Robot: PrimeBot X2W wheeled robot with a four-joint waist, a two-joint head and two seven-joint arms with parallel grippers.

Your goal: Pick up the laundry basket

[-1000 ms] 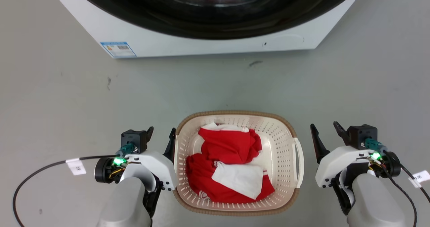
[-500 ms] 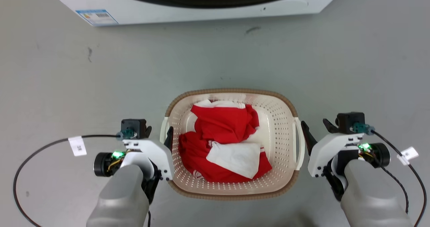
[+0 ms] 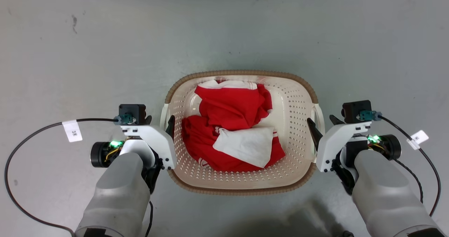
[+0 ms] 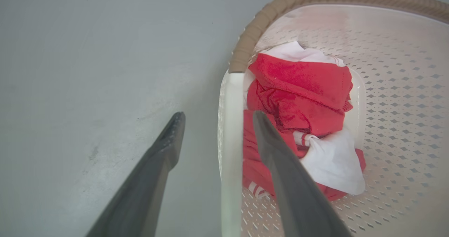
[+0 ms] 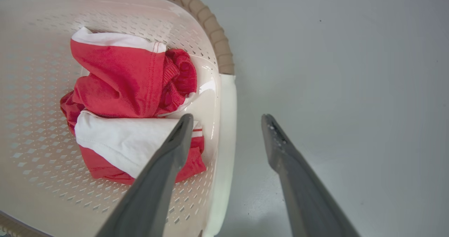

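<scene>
Head view, leftmost first: a black cable (image 3: 98,119) bearing a white tag (image 3: 72,131) curls over the grey floor (image 3: 70,54) to my left wrist. My left hand (image 3: 159,119) is spread, gripping nothing, and straddles the white left handle (image 3: 163,112) of the laundry basket (image 3: 242,72), which sits on the floor between my two arms. In the left wrist view my left hand (image 4: 218,115) has one finger outside over bare floor and one inside the basket wall, the left handle (image 4: 231,142) in the gap. Whether either finger touches it I cannot tell. The inner finger overlaps the red garment (image 4: 298,89) heaped in the basket. A white cloth (image 3: 245,146) lies on the red one, nearer me. My right hand (image 3: 320,119) is likewise spread around the right handle (image 3: 322,111). In the right wrist view my right hand (image 5: 227,117) shows its inner finger crossing the white cloth (image 5: 122,139), the outer over floor. A second tag (image 3: 417,137) hangs beyond my right wrist.
</scene>
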